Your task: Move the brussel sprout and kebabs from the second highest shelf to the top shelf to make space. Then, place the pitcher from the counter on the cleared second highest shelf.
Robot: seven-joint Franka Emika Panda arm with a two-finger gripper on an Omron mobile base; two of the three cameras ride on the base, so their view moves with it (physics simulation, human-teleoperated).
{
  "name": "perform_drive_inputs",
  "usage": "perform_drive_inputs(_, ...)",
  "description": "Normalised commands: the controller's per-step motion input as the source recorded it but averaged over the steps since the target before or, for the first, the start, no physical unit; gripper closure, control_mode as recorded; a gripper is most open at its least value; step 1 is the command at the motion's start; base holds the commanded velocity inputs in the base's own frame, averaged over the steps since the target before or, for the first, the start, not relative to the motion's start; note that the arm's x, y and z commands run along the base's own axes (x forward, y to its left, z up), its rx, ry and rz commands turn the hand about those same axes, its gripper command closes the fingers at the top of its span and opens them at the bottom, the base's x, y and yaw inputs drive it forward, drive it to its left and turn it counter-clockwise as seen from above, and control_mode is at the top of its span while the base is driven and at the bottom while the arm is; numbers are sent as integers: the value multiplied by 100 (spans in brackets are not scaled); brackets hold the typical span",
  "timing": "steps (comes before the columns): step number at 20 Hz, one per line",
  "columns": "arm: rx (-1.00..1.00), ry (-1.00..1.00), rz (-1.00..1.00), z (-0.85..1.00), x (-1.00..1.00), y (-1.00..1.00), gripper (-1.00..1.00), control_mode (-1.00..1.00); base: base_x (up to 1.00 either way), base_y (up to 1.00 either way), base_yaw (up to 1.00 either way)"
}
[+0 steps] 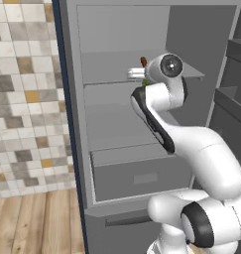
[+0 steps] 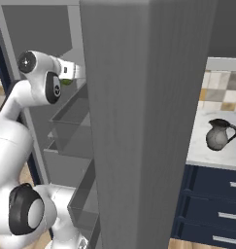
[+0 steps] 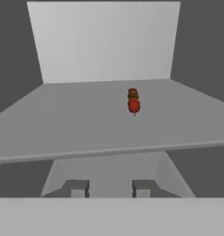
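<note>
- Kebabs (image 3: 133, 102) lie on the top shelf (image 3: 62, 124), toward 1 o'clock from the tool (image 3: 110, 188) in the hand view. They are well back from the front edge, I think so that they cannot roll off and so that free board stays in front of them.
- The tool is held level with this board's front edge and looks along it. This height seems chosen for working on the front strip of the shelf.
- Its two tips stand near each other with a small gap, and nothing shows between them. I cannot tell if they are clenched on something or released.
- The brussel sprout (image 1: 146, 82) is a green spot directly at the hand, at 6 o'clock under it, beside the shelf edge. Whether it is grasped or rests on the edge I cannot say.
- The second highest shelf (image 1: 117, 129), at 6 o'clock below the arm's wrist, looks bare where it is visible, so the clearing seems nearly done.
- The pitcher (image 2: 219, 135) stands upright on the worktop (image 2: 199, 146), at 3 o'clock in the right base view, well apart from the cabinet. It is not yet moved.
</note>
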Motion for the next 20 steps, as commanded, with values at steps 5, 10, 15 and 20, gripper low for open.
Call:
perform_drive_inputs(5, 1, -5, 0, 46, 50, -8, 100, -100, 0, 0, 0)
perform_drive_inputs(10, 3, 0, 4, -11, 91, -5, 100, -100, 0, 0, 0)
perform_drive_inputs(15, 1, 0, 7, -41, 100, 0, 100, -100, 0, 0, 0)
perform_drive_inputs(20, 0, 0, 6, -43, 97, 0, 100, -100, 0, 0, 0)
